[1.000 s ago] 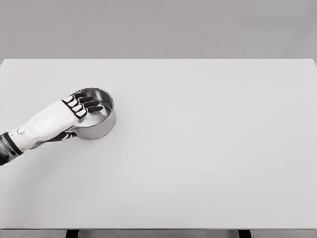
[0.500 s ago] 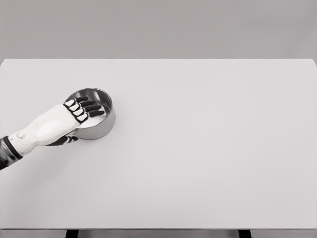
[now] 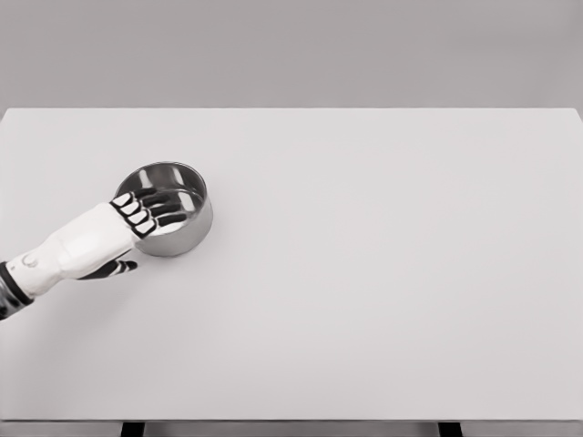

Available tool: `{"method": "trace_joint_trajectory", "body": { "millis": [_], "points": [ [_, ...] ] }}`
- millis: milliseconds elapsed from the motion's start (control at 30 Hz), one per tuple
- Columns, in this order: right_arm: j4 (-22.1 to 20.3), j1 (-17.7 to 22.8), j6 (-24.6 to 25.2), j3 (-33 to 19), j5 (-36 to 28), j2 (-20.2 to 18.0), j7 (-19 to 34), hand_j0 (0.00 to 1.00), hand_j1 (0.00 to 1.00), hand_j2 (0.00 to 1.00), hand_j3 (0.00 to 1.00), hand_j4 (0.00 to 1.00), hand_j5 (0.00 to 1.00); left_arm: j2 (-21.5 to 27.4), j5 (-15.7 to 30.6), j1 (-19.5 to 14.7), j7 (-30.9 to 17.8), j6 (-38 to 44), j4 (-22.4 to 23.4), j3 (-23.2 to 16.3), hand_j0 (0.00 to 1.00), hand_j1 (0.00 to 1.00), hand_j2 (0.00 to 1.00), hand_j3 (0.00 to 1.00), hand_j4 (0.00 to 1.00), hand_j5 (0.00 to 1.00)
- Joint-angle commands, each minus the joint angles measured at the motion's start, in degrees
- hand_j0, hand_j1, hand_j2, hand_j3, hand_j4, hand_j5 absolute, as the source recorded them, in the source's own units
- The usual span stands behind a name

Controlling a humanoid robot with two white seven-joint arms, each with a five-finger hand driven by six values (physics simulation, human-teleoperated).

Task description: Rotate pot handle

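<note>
A small steel pot (image 3: 182, 196) stands on the left part of the white table (image 3: 364, 273). My left hand (image 3: 144, 228) comes in from the lower left and lies on the pot's near-left rim. Its dark fingers (image 3: 162, 208) hook over the rim into the bowl, and the thumb (image 3: 117, 268) is curled outside, below the wall. The pot's handle does not show; the palm and wrist cover that side. My right arm is out of view.
The table's front edge (image 3: 291, 421) runs along the bottom of the picture, with two dark legs under it. A plain grey wall stands behind the table's far edge.
My left hand has slid back toward the lower left, so the fingers reach less far into the pot. The pot has shifted only slightly to the left.
</note>
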Motion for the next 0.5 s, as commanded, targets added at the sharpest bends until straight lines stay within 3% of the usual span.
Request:
{"method": "trace_joint_trajectory", "body": {
  "millis": [0, 200, 467],
  "points": [
    [0.00, 0.00, -0.02, -0.02, -0.06, 0.00, 0.00, 1.00, 1.00, 1.00, 1.00, 1.00, 1.00, 0.60, 0.43, 0.09, 0.02, -0.03, 0.00, 1.47, 1.00, 1.00, 1.00, 1.00, 1.00, 1.00],
    [0.00, 0.00, -0.02, -0.02, -0.06, 0.00, 0.00, 1.00, 1.00, 1.00, 1.00, 1.00, 1.00, 1.92, 1.40, 2.20, 0.11, -0.03, 2.02, 7.00, 1.00, 1.00, 1.00, 1.00, 1.00, 1.00],
    [0.00, 0.00, -0.02, -0.02, -0.06, 0.00, 0.00, 1.00, 1.00, 1.00, 1.00, 1.00, 1.00, 2.36, 1.75, 2.20, 0.11, -0.03, 4.56, 8.41, 1.00, 1.00, 1.00, 1.00, 1.00, 1.00]
  ]
}}
